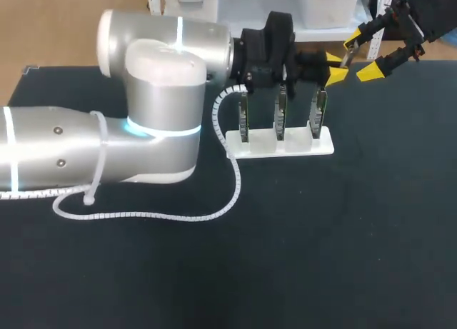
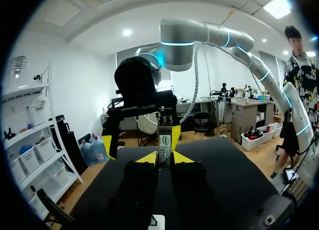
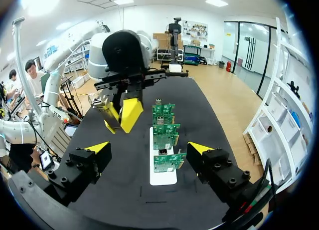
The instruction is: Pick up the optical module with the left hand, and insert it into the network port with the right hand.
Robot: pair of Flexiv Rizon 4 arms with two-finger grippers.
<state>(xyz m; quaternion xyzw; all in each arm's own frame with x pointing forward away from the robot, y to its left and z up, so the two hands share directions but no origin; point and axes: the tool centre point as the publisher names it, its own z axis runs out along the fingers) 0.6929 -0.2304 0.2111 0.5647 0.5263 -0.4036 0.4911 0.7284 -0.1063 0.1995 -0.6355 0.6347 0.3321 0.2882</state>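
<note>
The optical module [image 2: 164, 139], a slim silver bar with a label, stands upright between the yellow tips of my left gripper [image 2: 164, 158], which is shut on it. From above, the left gripper [image 1: 335, 66] hovers past the right end of the board stand, the module [image 1: 345, 56] poking out toward my right gripper [image 1: 362, 55]. The right gripper [image 3: 148, 147] is open and empty, its tips spread wide, facing the left gripper [image 3: 120, 118] and the module [image 3: 101, 107]. Three green circuit boards [image 1: 280, 113] with port cages stand in a white holder [image 1: 280, 144].
My left arm's big silver body [image 1: 153, 122] and its white coiled cable [image 1: 214, 215] lie across the left half of the black table. The boards [image 3: 164, 135] sit lower than and ahead of the right gripper.
</note>
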